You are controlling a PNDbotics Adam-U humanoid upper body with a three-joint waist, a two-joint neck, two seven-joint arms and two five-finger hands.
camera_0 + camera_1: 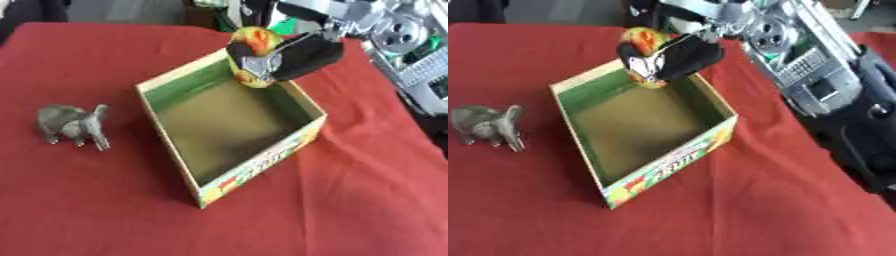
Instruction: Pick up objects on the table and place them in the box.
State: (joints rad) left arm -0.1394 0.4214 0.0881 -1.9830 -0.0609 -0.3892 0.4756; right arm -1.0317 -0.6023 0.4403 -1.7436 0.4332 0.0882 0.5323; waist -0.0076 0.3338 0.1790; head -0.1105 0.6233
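Left eye view. Right hand (302, 55): enters from the far right, fingers curled round a yellow-orange round toy (252, 44), held above the far rim of the box (254, 172). The open box interior lies directly below and slightly nearer than the toy, so release looks like a short drop. Grey elephant figure (73, 125): stands on the red bench (96, 210), left of the box, well apart.

Right eye view. Same arrangement; the toy overhangs the box's far corner. Left hand: not shown.
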